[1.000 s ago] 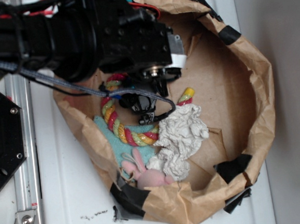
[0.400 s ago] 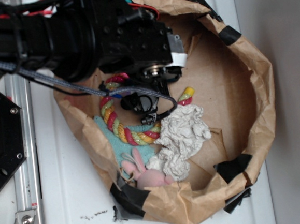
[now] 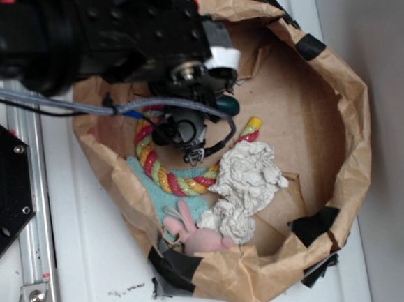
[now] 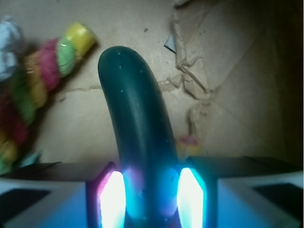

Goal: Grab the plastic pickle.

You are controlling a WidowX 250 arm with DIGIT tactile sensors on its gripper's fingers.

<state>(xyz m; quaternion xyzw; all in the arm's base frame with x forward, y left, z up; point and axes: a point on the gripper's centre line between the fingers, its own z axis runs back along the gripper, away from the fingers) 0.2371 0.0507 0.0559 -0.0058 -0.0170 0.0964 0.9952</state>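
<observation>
The plastic pickle (image 4: 137, 133) is a glossy dark green oblong that curves away from my gripper (image 4: 151, 199) in the wrist view. The gripper is shut on its near end, and both glowing pads (image 4: 113, 199) press against its sides. From the exterior view only the pickle's rounded far end (image 3: 228, 105) pokes out under the black arm, above the cardboard floor of the paper bag (image 3: 346, 112). The rest of it is hidden by the arm.
A red-yellow-green striped rope toy (image 3: 163, 171) curves just left of the pickle, blurred in the wrist view (image 4: 42, 71). Crumpled white paper (image 3: 250, 182), a teal cloth (image 3: 147, 187) and a pink bunny (image 3: 195, 237) lie at the bag's near side. Brown bag walls ring everything.
The arm has shifted toward the top of the exterior view. The pickle's green end now shows beside the gripper, where it was hidden before.
</observation>
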